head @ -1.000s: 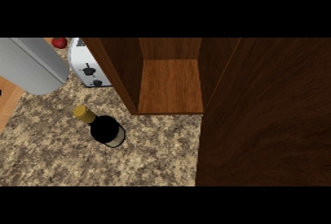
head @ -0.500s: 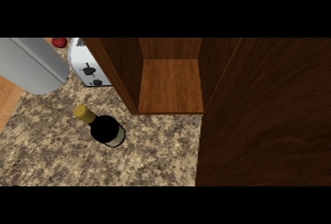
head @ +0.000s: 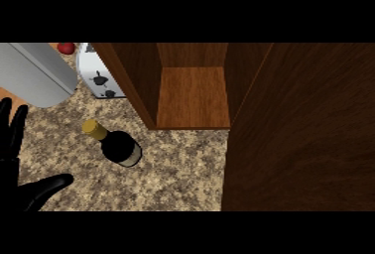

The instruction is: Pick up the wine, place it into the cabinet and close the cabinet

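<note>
Head view: the wine bottle (head: 117, 145) stands on the speckled stone counter (head: 176, 173), seen from steeply above so that its gold-capped neck points toward the upper left and its dark body with a pale label band lies toward the lower right. The bottle is free of any hand and is positioned just in front of the lower left corner of the cabinet (head: 192, 94), close to it but not touching. The cabinet is open: its wooden shelf floor is visible between two side walls, and no object rests on the visible part of that shelf. The cabinet door (head: 304, 134) is swung outward and fills the right side of the view as a large dark wood panel. The left hand (head: 16, 163) shows at the left edge of the view, with fingers straight and spread, pointing upward, and the thumb extended toward the right; it holds nothing and is well apart from the bottle. The right hand does not appear. Behind the bottle, a white toaster (head: 99, 77) sits against the cabinet's left wall, a grey rounded object (head: 33, 74), possibly an appliance, occupies the upper left, and a small red item (head: 66, 47) lies beside it.
</note>
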